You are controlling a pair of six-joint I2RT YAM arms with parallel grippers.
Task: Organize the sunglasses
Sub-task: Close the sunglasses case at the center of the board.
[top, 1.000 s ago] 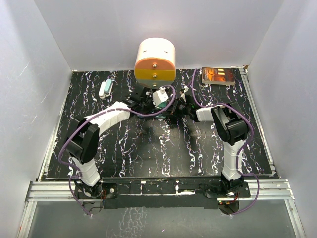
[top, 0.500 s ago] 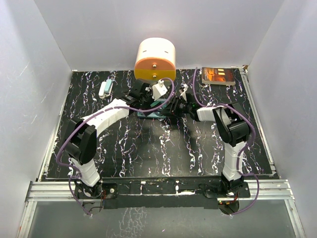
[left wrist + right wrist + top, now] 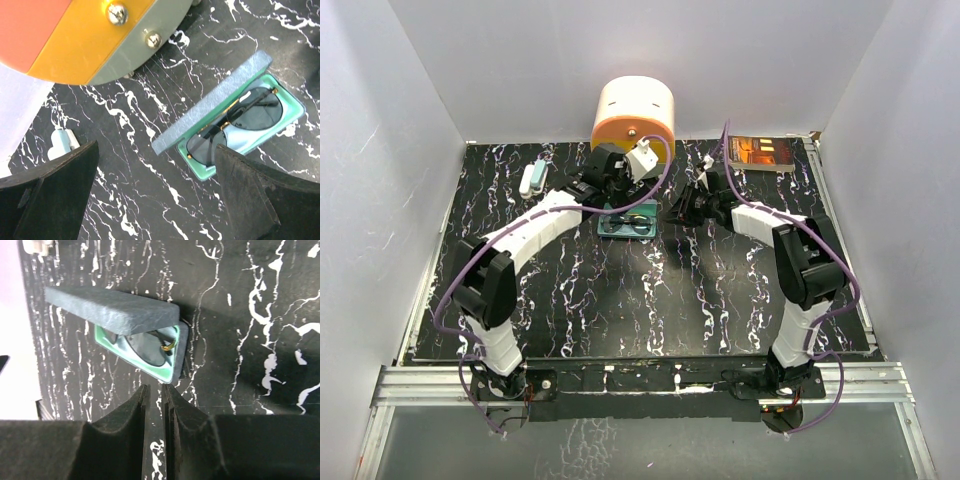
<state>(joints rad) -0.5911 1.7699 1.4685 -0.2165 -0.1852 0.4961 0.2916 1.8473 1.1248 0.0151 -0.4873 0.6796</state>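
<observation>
A: What is the room like?
B: White walls [image 3: 420, 90] close in a black table [image 3: 620, 310] veined with white. An orange drum [image 3: 633, 118] stands at the back.

A: And the jaws?
B: The left gripper [image 3: 155, 148] stands wide open and holds nothing. The right gripper [image 3: 156, 390] is almost closed, only a slit showing, and it is also bare.

A: Where are the sunglasses [image 3: 240, 117]?
B: They lie folded in the teal-lined case [image 3: 296, 107], its lid [image 3: 215, 102] raised. The case sits under the left gripper's gap, nearer its right finger, and just ahead of the right fingertips, apart from both.
</observation>
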